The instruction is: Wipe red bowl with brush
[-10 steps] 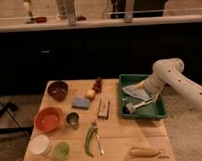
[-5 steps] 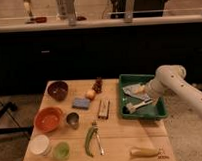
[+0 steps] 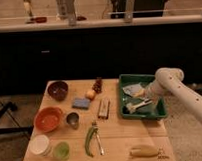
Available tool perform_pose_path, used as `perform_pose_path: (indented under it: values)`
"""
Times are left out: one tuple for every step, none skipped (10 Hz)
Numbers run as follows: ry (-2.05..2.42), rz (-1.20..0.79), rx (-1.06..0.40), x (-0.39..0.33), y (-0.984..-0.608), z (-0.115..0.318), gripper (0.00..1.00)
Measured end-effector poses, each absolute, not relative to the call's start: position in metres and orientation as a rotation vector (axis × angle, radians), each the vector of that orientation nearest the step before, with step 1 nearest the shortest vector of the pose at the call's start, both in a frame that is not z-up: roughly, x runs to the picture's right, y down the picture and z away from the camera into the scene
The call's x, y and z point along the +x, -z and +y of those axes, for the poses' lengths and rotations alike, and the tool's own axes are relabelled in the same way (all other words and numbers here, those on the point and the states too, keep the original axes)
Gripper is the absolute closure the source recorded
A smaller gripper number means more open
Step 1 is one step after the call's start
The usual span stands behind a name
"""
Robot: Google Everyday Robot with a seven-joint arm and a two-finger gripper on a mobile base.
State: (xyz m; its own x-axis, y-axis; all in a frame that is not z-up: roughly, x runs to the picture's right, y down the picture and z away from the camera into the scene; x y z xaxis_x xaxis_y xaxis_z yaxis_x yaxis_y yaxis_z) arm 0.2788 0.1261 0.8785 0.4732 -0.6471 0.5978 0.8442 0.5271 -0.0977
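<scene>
The hand [image 3: 145, 96] is carried at the end of the pale arm that reaches in from the right. It is lowered into the right half of the green tray [image 3: 142, 77] and spread wide, with nothing gripped in it. Just beneath it, on the tray floor, the brush [image 3: 136, 106] is laid flat; whether it is touched by the hand cannot be made out. A greyish cloth [image 3: 132, 89] is lodged behind the brush, towards the tray's far wall.

Left of the tray, across the table [image 3: 121, 139], a small metal cup [image 3: 73, 119] and a blue sponge [image 3: 80, 102] are passed first. The red bowl [image 3: 48, 118] is set beyond them, well apart from the tray and upright near the table's left edge. A smaller maroon bowl [image 3: 58, 89] is placed behind it.

The task is judged to be at its very beginning. The brush has not yet been lifted out of the tray, and the bowl has not been reached. What is left is nearly all of it: the handle is to be clamped, the brush raised clear of the tray wall and carried leftward, and the bowl's inside wiped.

The brush's long axis is laid on a slant across the tray floor. The round dark bristle head is pointed at the tray's near left corner, and the pale handle is turned up towards the hand (the convenient end to be taken)
</scene>
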Motion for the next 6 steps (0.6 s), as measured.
perform_pose_path:
  values:
    - [0.951,-0.539,-0.425,0.279,-0.884,0.126,0.2]
    - [0.956,-0.543,-0.437,0.278,-0.887,0.126,0.2]
    - [0.959,-0.546,-0.445,0.278,-0.892,0.125,0.2]
    - [0.96,-0.548,-0.455,0.279,-0.894,0.126,0.2]
    - [0.96,-0.551,-0.465,0.281,-0.897,0.126,0.2]
    - [0.961,-0.552,-0.469,0.282,-0.899,0.126,0.2]
